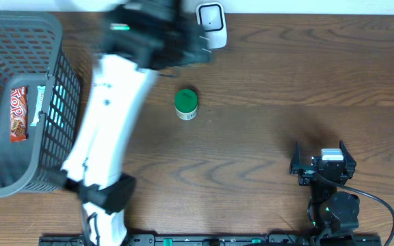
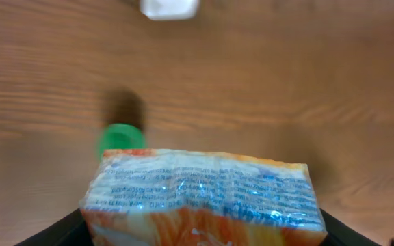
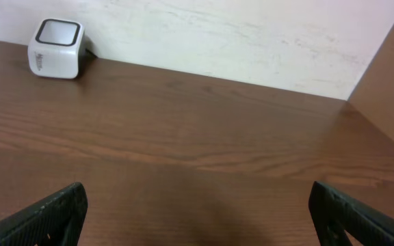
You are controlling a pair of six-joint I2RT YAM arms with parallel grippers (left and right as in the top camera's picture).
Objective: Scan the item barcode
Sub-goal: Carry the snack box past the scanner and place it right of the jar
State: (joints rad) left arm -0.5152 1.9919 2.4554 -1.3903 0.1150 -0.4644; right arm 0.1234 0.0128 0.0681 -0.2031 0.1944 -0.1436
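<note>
A small green-capped jar [image 1: 186, 104] stands on the brown wooden table [image 1: 265, 82], near the white box-shaped barcode scanner [image 1: 211, 24] at the far edge. The grey plastic mesh basket [image 1: 60, 61] at the left holds a red snack bar [image 1: 19, 114]. The left gripper [image 2: 204, 236] pinches an orange and white foil packet [image 2: 204, 195] above the table. Only its wrist view shows this, because the overhead view is blurred there. The right gripper [image 1: 323, 164] is spread wide and empty.

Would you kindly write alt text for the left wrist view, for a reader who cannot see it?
The left gripper holds a crinkly orange-and-white packet with blue print. Beyond it, a green-lidded jar and a white scanner sit blurred on the wooden table.
</note>
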